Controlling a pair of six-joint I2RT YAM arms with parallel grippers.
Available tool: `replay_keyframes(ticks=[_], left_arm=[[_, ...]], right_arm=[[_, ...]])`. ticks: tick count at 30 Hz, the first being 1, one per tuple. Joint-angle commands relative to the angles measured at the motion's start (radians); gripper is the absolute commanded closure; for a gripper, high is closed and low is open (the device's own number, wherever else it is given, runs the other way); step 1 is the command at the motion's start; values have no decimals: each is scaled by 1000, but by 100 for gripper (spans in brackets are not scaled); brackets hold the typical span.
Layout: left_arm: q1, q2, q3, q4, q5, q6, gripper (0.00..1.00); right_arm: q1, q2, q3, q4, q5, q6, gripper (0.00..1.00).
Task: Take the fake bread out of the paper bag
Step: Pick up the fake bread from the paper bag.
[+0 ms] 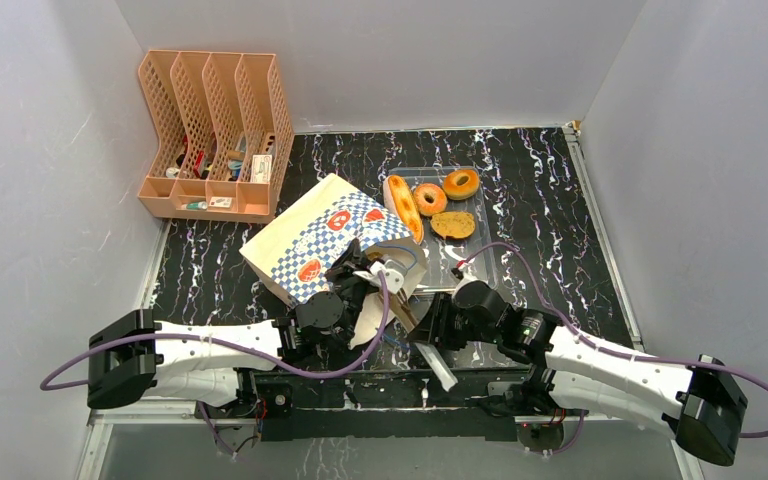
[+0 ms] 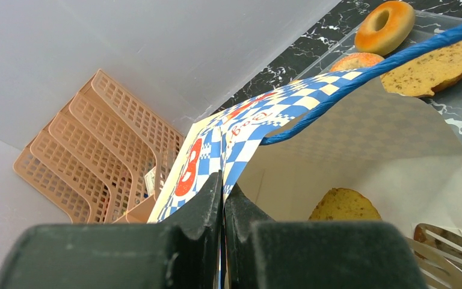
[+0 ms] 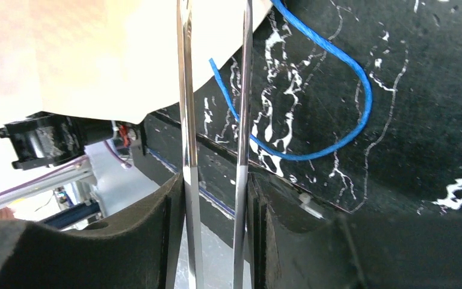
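Left claw pinches tan checkered paper bag at its rim; right claw squeezes thin metal tongs. We fear a weak squeeze dropping the flat brown toast slice.

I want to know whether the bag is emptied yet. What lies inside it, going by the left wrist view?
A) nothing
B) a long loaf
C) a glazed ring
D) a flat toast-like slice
D: a flat brown slice lies inside the open paper bag, with the tips of the tongs near it.
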Motion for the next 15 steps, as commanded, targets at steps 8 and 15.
replay_keyframes(ticks=[8, 15], left_arm=[[5, -42, 44, -60, 29, -79, 100], [5, -43, 56, -80, 32, -83, 100]], right_arm=[[-94, 20, -12, 202, -101, 46, 62], [-127, 7, -7, 155, -124, 34, 63]])
